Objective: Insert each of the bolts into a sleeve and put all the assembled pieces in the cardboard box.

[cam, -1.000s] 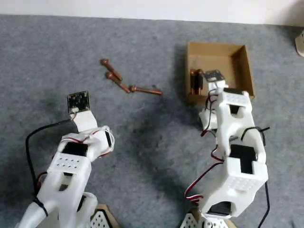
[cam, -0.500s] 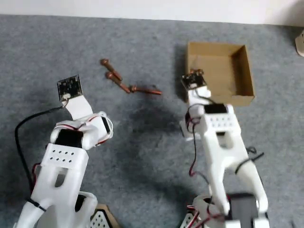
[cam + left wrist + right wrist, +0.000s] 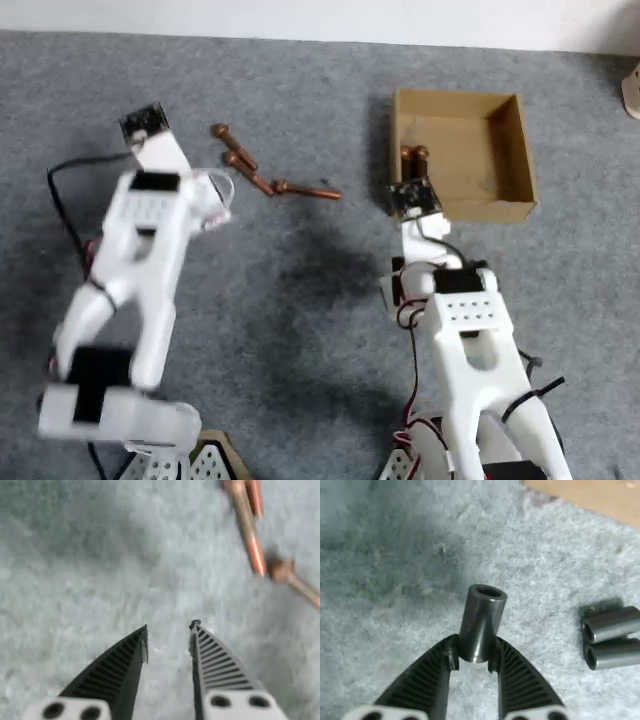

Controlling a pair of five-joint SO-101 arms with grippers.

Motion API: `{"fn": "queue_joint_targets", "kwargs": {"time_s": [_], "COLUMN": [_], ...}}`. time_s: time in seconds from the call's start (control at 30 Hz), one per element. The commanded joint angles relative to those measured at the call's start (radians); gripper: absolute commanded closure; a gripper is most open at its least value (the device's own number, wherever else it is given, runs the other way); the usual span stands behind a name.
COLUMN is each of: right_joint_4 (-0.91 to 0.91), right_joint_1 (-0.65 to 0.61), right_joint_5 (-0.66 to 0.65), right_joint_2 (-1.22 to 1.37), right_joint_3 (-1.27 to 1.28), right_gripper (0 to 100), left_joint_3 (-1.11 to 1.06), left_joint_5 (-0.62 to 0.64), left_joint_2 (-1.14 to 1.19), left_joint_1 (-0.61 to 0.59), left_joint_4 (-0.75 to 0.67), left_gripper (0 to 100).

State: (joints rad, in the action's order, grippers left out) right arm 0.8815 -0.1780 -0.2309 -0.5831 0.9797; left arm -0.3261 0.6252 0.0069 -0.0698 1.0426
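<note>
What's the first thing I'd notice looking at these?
The right pincer grips a dark sleeve over the grey carpet. Next, copper bolts lie scattered left of the cardboard box, with the open left pincer close by.

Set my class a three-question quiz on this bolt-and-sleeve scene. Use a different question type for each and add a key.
1. True or false: the right tool is gripping a sleeve.
2. Multiple choice: in the right wrist view, how many loose sleeves lie on the carpet to one side of the held one? A) one B) two C) four
3. Fill the gap: the left tool is ____ (open or shut) above the carpet, with the bolts lying ahead of it.

Key: 1 true; 2 B; 3 open.
</note>
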Motion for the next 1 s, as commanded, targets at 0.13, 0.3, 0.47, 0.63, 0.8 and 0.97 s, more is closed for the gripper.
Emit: {"fn": "queue_joint_targets", "kwargs": {"time_s": [0.13,0.3,0.47,0.63,0.8,0.97], "right_joint_4": [-0.171,-0.278,-0.349,-0.364,-0.364,-0.364], "right_joint_1": [-0.027,-0.071,-0.076,-0.076,-0.076,-0.076], "right_joint_5": [0.048,0.043,0.040,0.040,0.040,0.040], "right_joint_2": [-0.039,-0.039,-0.039,-0.030,-0.030,-0.030], "right_joint_3": [0.101,0.189,0.231,0.232,0.232,0.232], "right_gripper": [99.3,99.3,99.3,99.3,99.3,99.3], "left_joint_3": [0.363,0.472,0.532,0.558,0.601,0.717], "left_joint_5": [0.143,0.253,0.330,0.396,0.460,0.474], "left_joint_2": [0.272,0.366,0.412,0.470,0.562,0.653], "left_joint_1": [-0.016,0.031,0.058,0.059,0.054,0.061], "left_joint_4": [0.014,0.005,0.006,-0.028,-0.072,-0.068], "left_gripper": [86,86,86,86,86,86]}}
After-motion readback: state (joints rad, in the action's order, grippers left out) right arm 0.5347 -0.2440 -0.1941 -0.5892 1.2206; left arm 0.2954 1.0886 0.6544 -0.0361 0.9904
